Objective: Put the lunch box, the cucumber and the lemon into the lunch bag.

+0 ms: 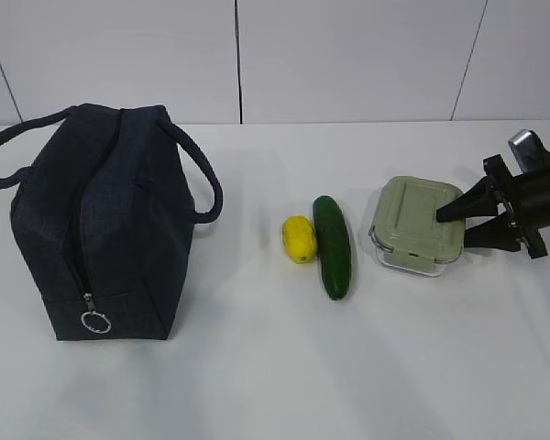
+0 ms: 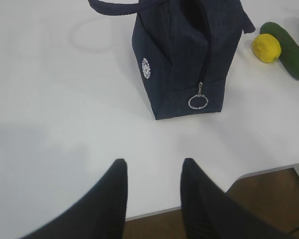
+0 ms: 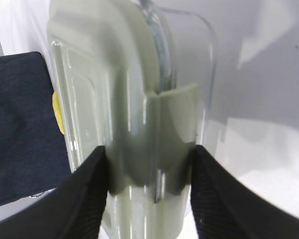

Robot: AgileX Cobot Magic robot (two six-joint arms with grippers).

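- Looking along the table in the exterior view, the lunch bag (image 1: 101,225) stands upright at the left with its top zipper parted; the lemon (image 1: 299,238) and the cucumber (image 1: 333,246) lie touching side by side in the middle, and the lunch box (image 1: 418,225) sits on the table at the right. The right gripper (image 1: 451,228) reaches in from the right edge, one finger over the lid and one below it at the box's side.
- Left wrist view — the left gripper (image 2: 153,172) hangs partly open over bare table near the table edge, holding nothing, well short of the bag.
- Right wrist view — the right jaws bracket the box's lid latch, both pads seemingly pressed against it.
- Judgement: nothing is packed yet — all three items remain outside; the box looks first to go.
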